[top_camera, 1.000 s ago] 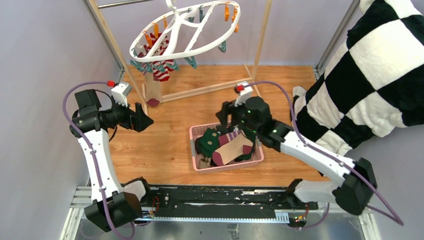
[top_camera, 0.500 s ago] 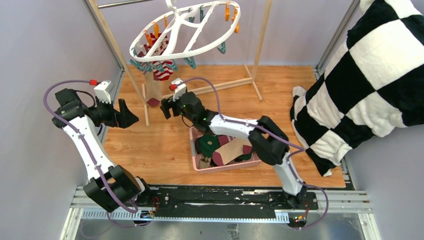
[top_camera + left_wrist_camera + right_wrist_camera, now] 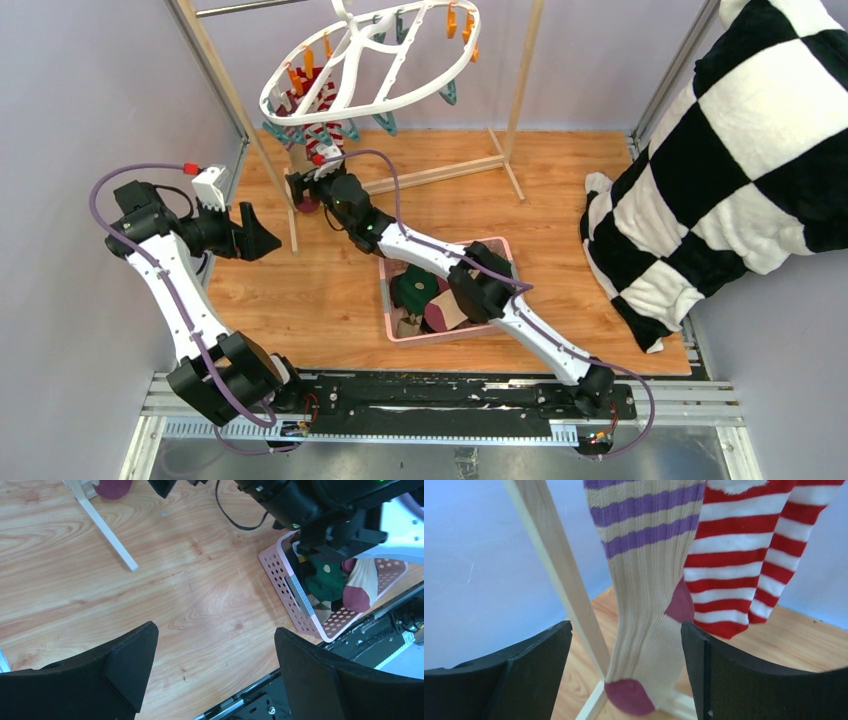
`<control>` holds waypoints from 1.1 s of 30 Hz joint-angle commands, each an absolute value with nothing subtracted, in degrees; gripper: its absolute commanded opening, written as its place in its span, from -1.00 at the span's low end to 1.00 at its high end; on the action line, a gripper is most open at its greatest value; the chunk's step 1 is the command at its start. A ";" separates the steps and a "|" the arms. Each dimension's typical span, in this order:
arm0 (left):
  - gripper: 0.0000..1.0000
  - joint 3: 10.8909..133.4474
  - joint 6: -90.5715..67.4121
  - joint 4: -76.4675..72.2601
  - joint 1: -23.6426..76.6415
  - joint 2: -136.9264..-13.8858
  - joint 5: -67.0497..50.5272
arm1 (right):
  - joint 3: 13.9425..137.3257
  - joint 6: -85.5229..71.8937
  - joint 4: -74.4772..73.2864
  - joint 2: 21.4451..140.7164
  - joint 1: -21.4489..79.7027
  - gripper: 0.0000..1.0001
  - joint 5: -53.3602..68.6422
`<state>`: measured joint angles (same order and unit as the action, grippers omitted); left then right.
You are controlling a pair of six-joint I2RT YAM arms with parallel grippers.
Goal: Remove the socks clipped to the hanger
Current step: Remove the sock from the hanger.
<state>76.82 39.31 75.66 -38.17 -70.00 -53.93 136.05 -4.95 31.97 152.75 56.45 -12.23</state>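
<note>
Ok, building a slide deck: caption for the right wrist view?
Open right gripper framing a hanging tan sock, red-striped sock beside it, wooden post at left.

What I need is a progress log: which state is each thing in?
hanger: hung on rack, tilted
tan sock: hanging from it, not gripped
striped sock: hanging beside it
pink basket: holding several socks
left gripper: open, empty
right gripper: open around tan sock
</note>
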 commanded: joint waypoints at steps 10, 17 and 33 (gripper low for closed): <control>0.84 78.81 40.13 77.94 -38.60 -72.47 -53.96 | 144.79 -9.24 45.60 160.37 51.57 -0.83 -3.20; 0.80 78.51 39.38 78.17 -38.63 -71.41 -53.48 | 138.62 -7.99 47.93 153.65 52.55 -1.00 0.70; 0.79 78.04 41.06 79.05 -38.61 -70.58 -54.42 | 139.65 -1.14 48.29 156.34 56.09 0.60 -11.91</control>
<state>77.45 39.53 77.36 -38.17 -70.70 -53.58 134.72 -5.28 46.52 153.88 54.59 -7.25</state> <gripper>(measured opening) 0.898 0.797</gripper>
